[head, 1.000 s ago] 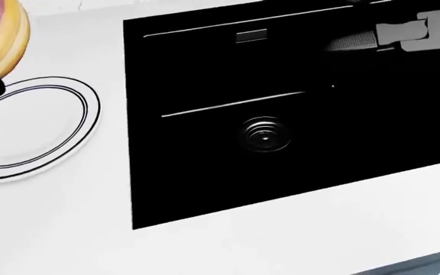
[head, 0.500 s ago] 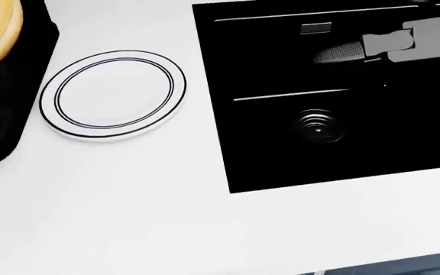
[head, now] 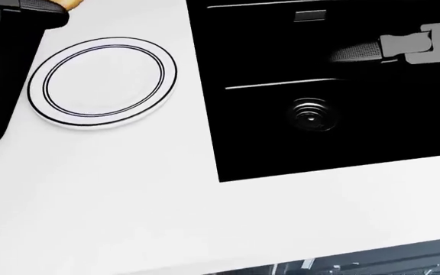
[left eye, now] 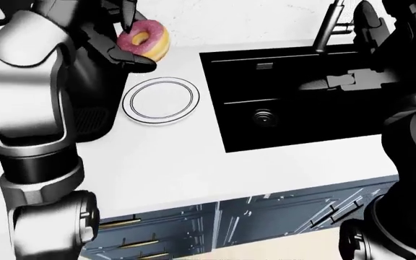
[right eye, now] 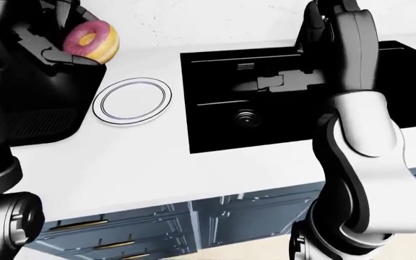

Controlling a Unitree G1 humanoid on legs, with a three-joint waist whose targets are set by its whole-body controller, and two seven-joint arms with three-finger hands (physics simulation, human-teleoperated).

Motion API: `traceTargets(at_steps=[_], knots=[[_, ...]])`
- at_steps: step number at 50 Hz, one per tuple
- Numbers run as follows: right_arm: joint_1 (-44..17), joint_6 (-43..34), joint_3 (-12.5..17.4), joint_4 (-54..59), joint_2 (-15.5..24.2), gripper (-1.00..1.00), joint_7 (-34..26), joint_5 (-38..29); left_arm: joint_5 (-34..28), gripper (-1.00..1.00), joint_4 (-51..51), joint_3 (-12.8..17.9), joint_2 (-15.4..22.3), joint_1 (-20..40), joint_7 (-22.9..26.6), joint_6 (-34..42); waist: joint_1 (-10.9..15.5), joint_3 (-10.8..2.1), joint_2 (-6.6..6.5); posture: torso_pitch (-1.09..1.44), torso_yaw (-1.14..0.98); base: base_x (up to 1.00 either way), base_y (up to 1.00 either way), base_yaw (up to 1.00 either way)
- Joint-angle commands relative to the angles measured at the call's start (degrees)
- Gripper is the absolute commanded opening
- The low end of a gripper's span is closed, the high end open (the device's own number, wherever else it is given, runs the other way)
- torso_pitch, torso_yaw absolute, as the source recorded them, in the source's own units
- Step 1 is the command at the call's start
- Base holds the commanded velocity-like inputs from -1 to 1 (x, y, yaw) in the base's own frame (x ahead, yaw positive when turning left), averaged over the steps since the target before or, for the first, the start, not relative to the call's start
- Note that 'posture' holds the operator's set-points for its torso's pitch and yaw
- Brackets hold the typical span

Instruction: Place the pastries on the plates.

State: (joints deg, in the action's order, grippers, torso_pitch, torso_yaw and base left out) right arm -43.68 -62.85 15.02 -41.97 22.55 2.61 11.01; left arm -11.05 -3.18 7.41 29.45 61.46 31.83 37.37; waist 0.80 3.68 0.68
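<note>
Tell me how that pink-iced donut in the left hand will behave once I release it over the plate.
The donut is round and held tilted, so it may roll or wobble on landing. The plate looks shallow-rimmed, so it probably won't stop it. The left hand pinches only its edge.

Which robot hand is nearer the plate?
Left. The left robot hand holds the donut just above the plate; the right robot hand hangs over the sink.

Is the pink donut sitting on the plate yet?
Apart. In the left-eye view the pink-frosted donut hangs in the left robot hand, with bare white counter showing between it and the white black-ringed plate.
</note>
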Motion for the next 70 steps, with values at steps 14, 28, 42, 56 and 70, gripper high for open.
traceTargets(at_steps=[14,28,42,56,70], knots=[[-2.85,2.24,-0.12,0.48,1.17,1.0,1.53,1.52,-5.47,-1.0,24.73,-0.1,-1.1,12.87,0.0,-16.39,0.0,-1.91,0.5,0.0,0.0,0.0,0.0,0.0],[-1.63,4.88,-1.1,1.98,-0.01,1.0,1.74,0.55,-12.33,-1.0,42.86,-2.26,-5.18,19.71,-7.58,-23.37,-0.13,-2.22,1.06,0.0,0.0,0.0,0.0,0.0],[-1.19,6.2,-1.39,2.87,-0.57,1.0,1.55,-0.03,-19.27,-1.0,53.45,-4.63,-8.54,22.63,-11.08,-24.62,-0.15,-2.33,1.07,0.0,0.0,0.0,0.0,0.0],[-2.34,5.87,-1.63,3.31,-0.43,1.0,1.48,-0.08,-24.64,-1.0,58.39,-6.21,-9.76,20.98,-13.64,-27.47,-0.2,-2.46,1.25,0.0,0.0,0.0,0.0,0.0],[-1.24,6.06,-1.09,2.68,-0.71,1.0,1.17,-0.4,-28.32,-1.0,63.75,-6.6,-11.31,19.0,-15.44,-30.36,-0.13,-2.8,1.33,0.0,0.0,0.0,0.0,0.0]])
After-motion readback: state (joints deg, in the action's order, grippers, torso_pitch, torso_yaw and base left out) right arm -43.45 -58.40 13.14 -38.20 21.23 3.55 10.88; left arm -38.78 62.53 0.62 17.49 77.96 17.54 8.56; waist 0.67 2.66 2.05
